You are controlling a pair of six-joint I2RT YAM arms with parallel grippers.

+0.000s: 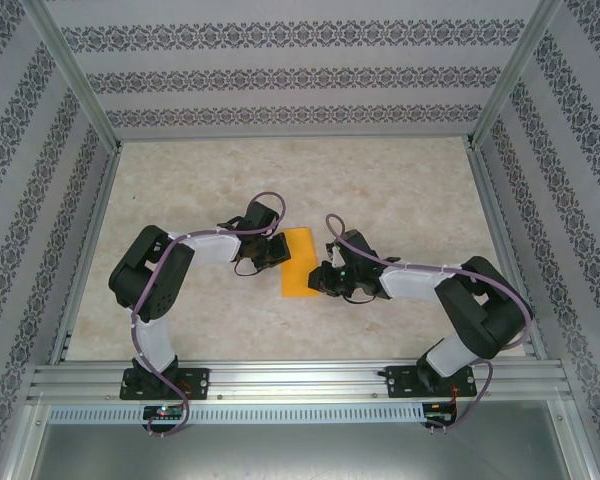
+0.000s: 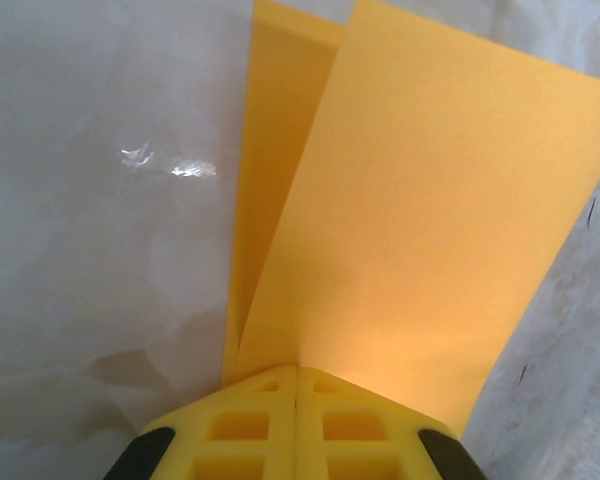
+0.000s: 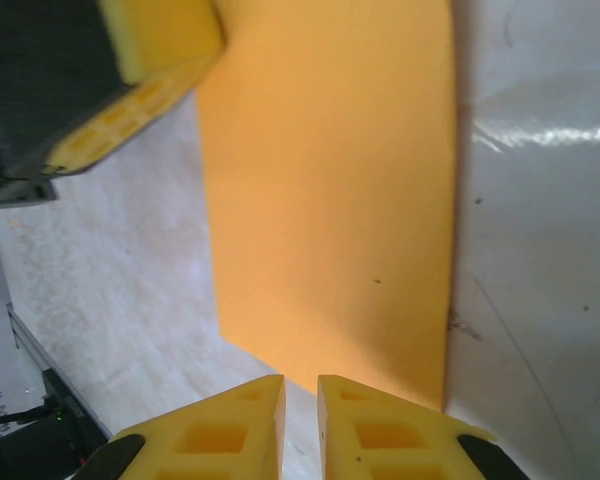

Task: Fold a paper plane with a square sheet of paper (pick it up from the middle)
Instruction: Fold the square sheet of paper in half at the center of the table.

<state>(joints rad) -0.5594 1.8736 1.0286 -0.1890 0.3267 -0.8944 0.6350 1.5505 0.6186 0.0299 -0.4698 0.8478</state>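
"What carried everything?"

"A pale, marbled table (image 1: 380,180), glossy in patches."

"And what lay on it?"

"The square sheet of paper (image 1: 297,265), orange-yellow and folded over. It sat between the left gripper (image 1: 276,250) and the right gripper (image 1: 321,279), just ahead of both sets of fingertips, with its upper layer not pressed flat."

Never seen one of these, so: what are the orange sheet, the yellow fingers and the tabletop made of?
Square sheet of paper: apparently thin matte paper, bending softly. Left end effector fingers: probably dull moulded plastic or rubber, with hollow pockets. Table: glossy marble-look surface, judging by glints; real material unclear.
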